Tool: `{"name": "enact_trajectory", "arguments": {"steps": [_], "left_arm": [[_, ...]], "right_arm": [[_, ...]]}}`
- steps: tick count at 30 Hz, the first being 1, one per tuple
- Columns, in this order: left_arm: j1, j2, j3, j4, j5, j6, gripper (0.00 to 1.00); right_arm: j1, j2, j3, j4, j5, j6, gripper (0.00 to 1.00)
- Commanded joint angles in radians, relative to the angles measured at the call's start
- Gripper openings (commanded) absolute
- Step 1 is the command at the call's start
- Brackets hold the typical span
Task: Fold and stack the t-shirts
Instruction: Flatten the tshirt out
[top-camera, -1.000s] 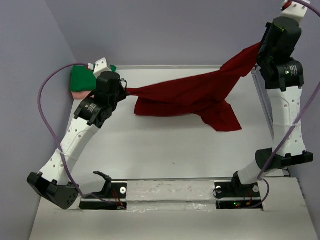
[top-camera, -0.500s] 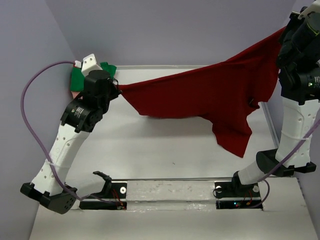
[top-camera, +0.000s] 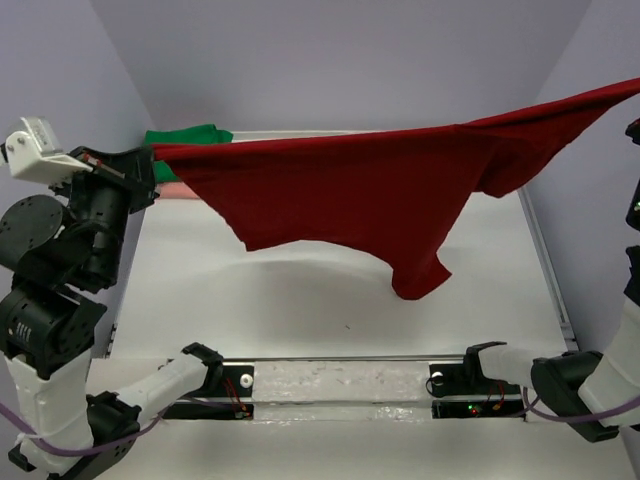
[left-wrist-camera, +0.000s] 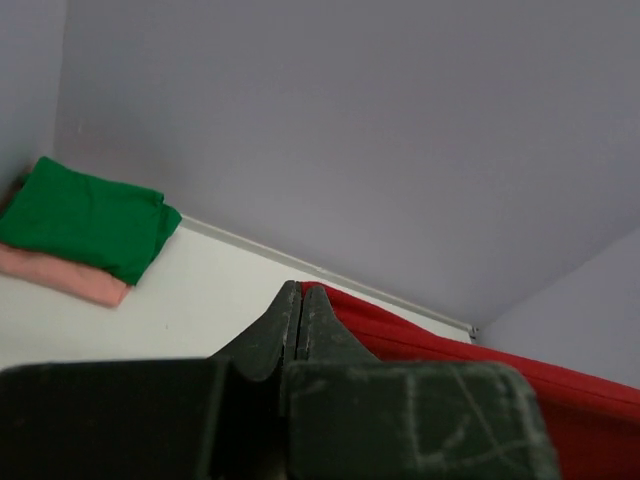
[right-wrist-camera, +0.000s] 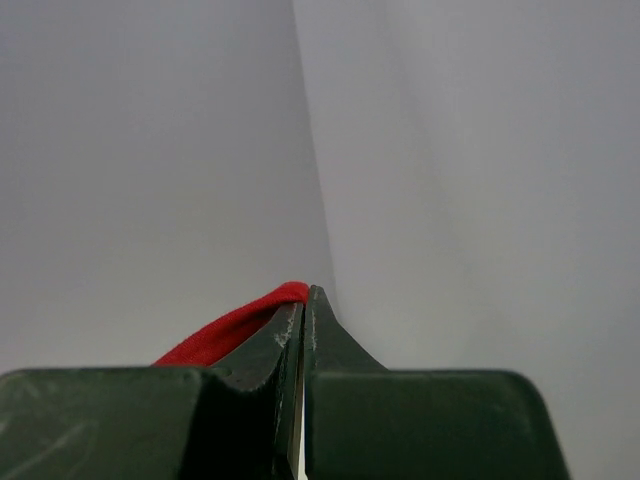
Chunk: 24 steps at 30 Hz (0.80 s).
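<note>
Red shirt (top-camera: 350, 200) is hanging spread across mid-frame, left claw (left-wrist-camera: 301, 295) and right claw (right-wrist-camera: 306, 300) pinching its upper ends.

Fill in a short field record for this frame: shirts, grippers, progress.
dark red t-shirt: unfolded, stretched in the air between both grippers
left gripper: shut on one edge
right gripper: shut on the opposite edge
green t-shirt: folded, lying on the pink t-shirt, far left corner
progress: two stacked, one left to fold
</note>
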Motion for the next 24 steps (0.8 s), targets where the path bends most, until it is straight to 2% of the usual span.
{"name": "enact_trajectory", "arguments": {"steps": [1, 5, 10, 16, 22, 24], "left_arm": [[0.003, -0.022, 0.03, -0.014, 0.008, 0.076, 0.0], [0.003, -0.028, 0.117, -0.028, 0.071, 0.096, 0.0], [0.003, -0.068, 0.137, 0.007, 0.146, 0.108, 0.0], [0.005, -0.05, 0.183, 0.015, 0.162, 0.126, 0.0], [0.005, 0.007, 0.116, 0.058, 0.092, 0.134, 0.0], [0.005, 0.039, 0.044, 0.078, 0.072, 0.125, 0.0]], "right_arm": [[0.014, -0.04, 0.039, 0.06, 0.014, -0.037, 0.0], [0.014, -0.089, 0.076, 0.06, -0.038, -0.027, 0.0], [0.014, -0.115, 0.116, 0.057, -0.113, -0.009, 0.0], [0.014, -0.09, 0.191, 0.055, -0.16, -0.004, 0.0], [0.014, -0.013, 0.2, 0.052, -0.151, -0.007, 0.0], [0.014, 0.036, 0.161, 0.054, -0.124, -0.027, 0.0]]}}
